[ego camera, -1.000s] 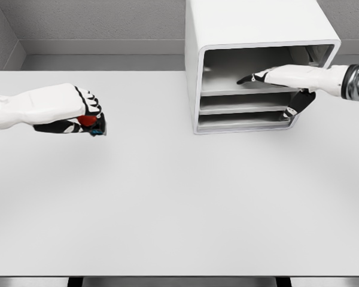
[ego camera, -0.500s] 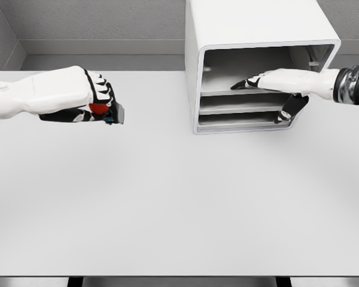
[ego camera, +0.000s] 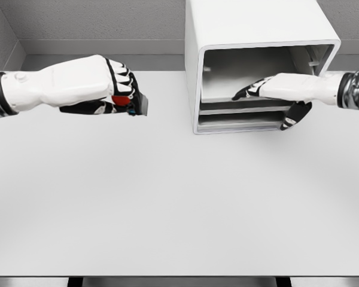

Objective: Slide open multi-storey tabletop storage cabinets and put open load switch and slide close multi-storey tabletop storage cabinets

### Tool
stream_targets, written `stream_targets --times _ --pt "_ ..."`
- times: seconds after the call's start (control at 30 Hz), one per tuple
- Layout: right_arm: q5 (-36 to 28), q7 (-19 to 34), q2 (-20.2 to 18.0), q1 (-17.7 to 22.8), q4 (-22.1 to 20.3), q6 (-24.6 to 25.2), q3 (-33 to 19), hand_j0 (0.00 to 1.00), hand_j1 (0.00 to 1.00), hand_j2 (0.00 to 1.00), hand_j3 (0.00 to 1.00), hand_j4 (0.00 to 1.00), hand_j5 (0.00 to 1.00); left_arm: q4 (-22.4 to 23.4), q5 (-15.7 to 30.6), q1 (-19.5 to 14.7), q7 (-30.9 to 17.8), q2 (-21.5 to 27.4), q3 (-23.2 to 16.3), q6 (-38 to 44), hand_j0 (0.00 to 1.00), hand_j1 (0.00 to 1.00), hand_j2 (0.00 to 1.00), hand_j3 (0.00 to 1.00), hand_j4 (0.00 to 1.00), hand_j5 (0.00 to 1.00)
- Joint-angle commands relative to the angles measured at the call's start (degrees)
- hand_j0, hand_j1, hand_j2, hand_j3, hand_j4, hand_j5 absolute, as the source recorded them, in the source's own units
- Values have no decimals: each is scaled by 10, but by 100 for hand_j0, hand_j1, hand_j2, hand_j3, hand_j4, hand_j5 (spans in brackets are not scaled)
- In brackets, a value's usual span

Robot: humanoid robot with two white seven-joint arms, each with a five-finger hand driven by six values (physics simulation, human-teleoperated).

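cabinet [ego camera: 251, 36] stands open; right hand [ego camera: 287, 88] reaches inside, fingers loosely extended, holding nothing; left hand [ego camera: 90, 84], left of cabinet, fingers gripping load switch [ego camera: 134, 104].

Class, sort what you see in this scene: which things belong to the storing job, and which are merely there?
Part of the job:
- cabinet
- switch, gripped in the left hand
- right hand, at the cabinet's shelves

Merely there:
- table
- grey wall
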Motion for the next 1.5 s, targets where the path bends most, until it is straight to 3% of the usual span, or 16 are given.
stream_targets --times 0.0,0.1,0.13,0.23,0.57,0.73,0.87,0.93,1.03,1.17,1.27,1.47 --pt "-26 9 -11 1 -25 -25 12 100 100 100 100 100 100 1 3 0 0 -8 -5 1 46 46 46 46 46 46" --pt "-26 9 -24 1 -43 -25 11 100 100 100 100 100 100 1 2 -8 0 -21 -12 1 46 46 46 46 46 46" --pt "-26 9 -26 1 -48 -25 11 100 100 100 100 100 100 1 2 -18 0 -21 -30 1 46 46 46 46 46 46" --pt "-26 8 -45 2 -69 -55 10 100 100 100 100 100 100 2 -1 -24 0 -36 -40 1 46 46 46 46 46 46" --pt "-31 6 -94 11 -72 -159 -18 100 100 100 100 100 100 5 -3 -54 -1 -58 -56 1 46 46 46 46 46 46" --pt "-38 1 -117 12 -72 -159 -20 100 100 100 100 100 100 8 -3 -69 -4 -73 -58 1 46 46 46 46 46 46" --pt "-146 2 -160 11 -72 -159 -21 100 100 100 100 100 100 13 -3 -90 -4 -88 -78 1 46 46 46 46 46 46" --pt "-170 3 -189 11 -72 -159 -35 100 100 100 100 100 100 13 -3 -95 -5 -96 -79 1 46 46 46 46 46 46" --pt "-171 3 -198 11 -72 -159 -35 100 100 100 100 100 100 17 -4 -115 -6 -114 -102 1 46 46 46 46 46 46" --pt "-201 3 -206 11 -86 -159 -34 100 100 100 100 100 100 17 -2 -136 -7 -130 -102 1 46 46 46 46 46 46" --pt "-217 3 -236 14 -86 -159 -35 100 100 100 100 100 100 20 -4 -150 -13 -152 -112 1 46 46 46 46 46 46" --pt "-220 3 -269 15 -84 -159 -39 100 100 100 100 100 100 58 -37 -155 -14 -215 -120 1 46 46 46 46 46 46"
